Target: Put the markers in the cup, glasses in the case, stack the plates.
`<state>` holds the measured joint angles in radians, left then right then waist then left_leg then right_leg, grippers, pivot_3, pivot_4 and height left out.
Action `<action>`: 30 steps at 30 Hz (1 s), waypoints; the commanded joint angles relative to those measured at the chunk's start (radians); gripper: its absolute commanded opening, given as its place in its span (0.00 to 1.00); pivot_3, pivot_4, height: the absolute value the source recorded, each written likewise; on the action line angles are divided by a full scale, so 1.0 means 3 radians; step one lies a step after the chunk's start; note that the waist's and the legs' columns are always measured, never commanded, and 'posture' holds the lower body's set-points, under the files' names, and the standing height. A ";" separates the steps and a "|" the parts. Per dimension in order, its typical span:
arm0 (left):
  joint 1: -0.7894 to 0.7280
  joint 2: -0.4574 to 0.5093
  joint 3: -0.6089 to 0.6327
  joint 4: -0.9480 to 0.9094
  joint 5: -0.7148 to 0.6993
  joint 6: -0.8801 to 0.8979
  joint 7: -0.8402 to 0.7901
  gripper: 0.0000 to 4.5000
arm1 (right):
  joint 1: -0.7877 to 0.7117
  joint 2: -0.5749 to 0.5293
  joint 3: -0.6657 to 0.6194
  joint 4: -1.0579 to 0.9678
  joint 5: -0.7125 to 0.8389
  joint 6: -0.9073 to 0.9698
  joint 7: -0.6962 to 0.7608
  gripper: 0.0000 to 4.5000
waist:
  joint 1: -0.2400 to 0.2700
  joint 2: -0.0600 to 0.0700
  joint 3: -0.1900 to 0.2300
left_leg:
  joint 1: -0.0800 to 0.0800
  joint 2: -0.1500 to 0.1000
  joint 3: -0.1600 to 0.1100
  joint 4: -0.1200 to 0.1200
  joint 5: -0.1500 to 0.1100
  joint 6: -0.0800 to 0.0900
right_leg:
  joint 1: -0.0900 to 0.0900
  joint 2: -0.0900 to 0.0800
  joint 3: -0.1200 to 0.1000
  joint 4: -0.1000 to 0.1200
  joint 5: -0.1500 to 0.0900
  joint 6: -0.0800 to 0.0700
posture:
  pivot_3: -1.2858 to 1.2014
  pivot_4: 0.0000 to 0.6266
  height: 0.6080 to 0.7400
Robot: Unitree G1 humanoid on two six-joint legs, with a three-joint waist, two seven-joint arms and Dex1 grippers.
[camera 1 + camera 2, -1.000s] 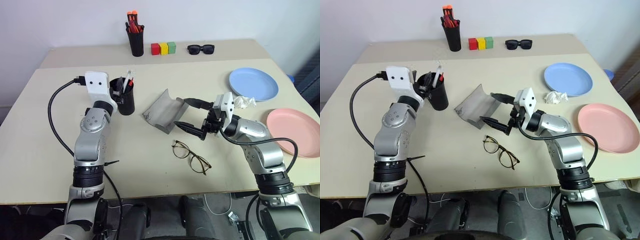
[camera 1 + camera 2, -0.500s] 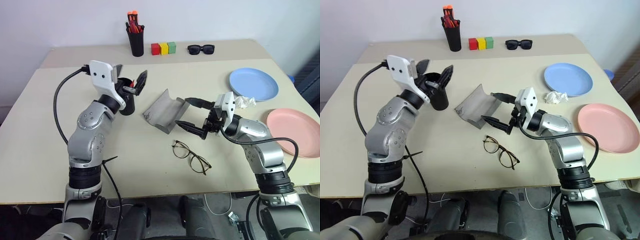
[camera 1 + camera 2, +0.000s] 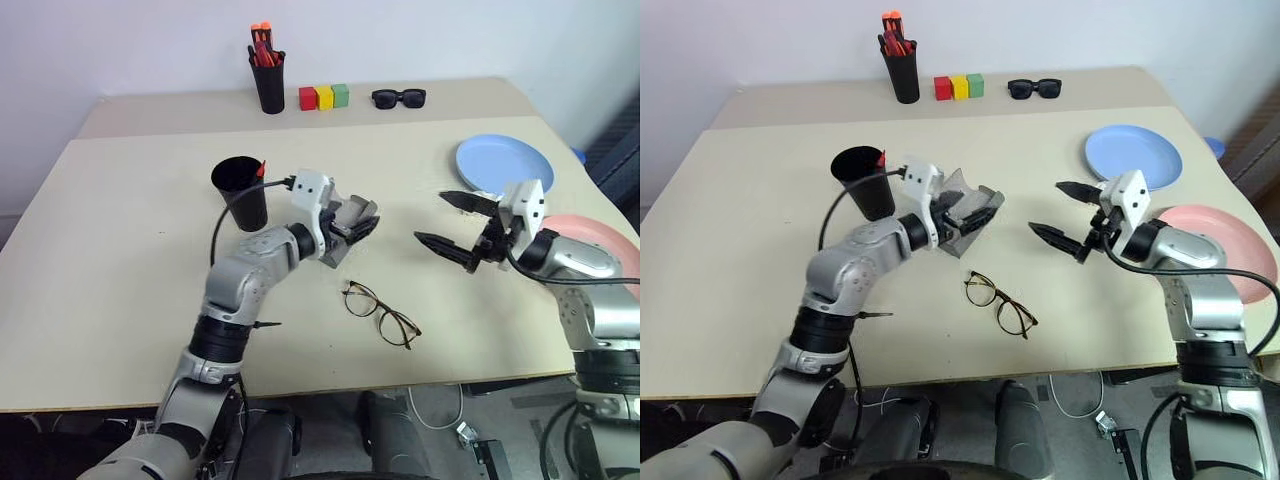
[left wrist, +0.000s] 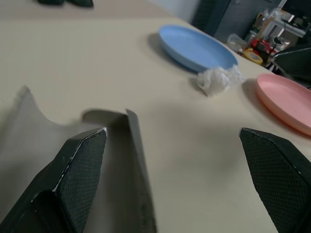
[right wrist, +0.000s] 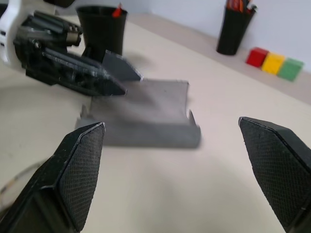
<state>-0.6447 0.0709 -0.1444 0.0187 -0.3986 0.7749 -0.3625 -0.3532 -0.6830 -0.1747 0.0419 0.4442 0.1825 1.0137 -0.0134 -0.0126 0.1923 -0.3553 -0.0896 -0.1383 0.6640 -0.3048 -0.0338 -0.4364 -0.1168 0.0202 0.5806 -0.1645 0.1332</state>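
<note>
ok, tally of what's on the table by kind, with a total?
Plates: 2, blue and pink
Eyewear: 2, glasses and sunglasses
Black cups: 2, cup and pen holder
Glasses case: 1
Blocks: 3, red, yellow, green
Crumpled paper wad: 1
Total: 11

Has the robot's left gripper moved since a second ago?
Yes. The left gripper has swung from the black tapered cup toward the robot's right, to the open grey felt case.

Grey case [image 5: 146, 114], blk cup [image 3: 241, 190], lt blue plate [image 3: 505, 165], pink plate [image 4: 286, 99]
</note>
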 commanded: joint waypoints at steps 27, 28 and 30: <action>-0.0325 0.0872 -0.0273 0.0167 0.0133 0.0282 -0.1156 0.01 | 0.0000 0.0094 0.0038 -0.0345 -0.0026 -0.0073 -0.0256 1.00 | -0.0010 0.0002 0.0000 | 0.0001 0.0001 0.0000 0.0001 0.0000 0.0000 | -0.0001 0.0001 0.0000 0.0003 0.0000 0.0001 | 0.52 0.24 1.00; -0.0359 0.1042 -0.0294 0.0235 0.0148 0.0234 -0.1331 0.01 | -0.0009 0.0097 0.0041 -0.0328 -0.0031 -0.0083 -0.0249 1.00 | -0.0008 0.0002 0.0001 | 0.0000 0.0001 -0.0001 0.0001 0.0000 0.0000 | -0.0001 0.0001 0.0000 0.0003 0.0000 0.0001 | 0.52 0.24 1.00; -0.0378 0.1355 -0.0412 0.0354 0.0249 -0.0103 -0.1776 0.01 | -0.0029 0.0106 0.0053 -0.0297 -0.0043 -0.0104 -0.0242 1.00 | -0.0001 0.0002 0.0000 | 0.0000 0.0000 0.0000 0.0001 0.0000 0.0000 | -0.0001 0.0001 0.0000 0.0002 0.0000 0.0001 | 0.52 0.24 1.00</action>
<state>-0.7325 0.4510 -0.2438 0.1242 -0.3422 0.8277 -0.7925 -0.3369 -0.6526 -0.1489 -0.0365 0.4309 0.1728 0.9378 -0.0137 -0.0119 0.1925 -0.3555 -0.0897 -0.1384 0.6643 -0.3048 -0.0338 -0.4367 -0.1167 0.0203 0.5809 -0.1644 0.1336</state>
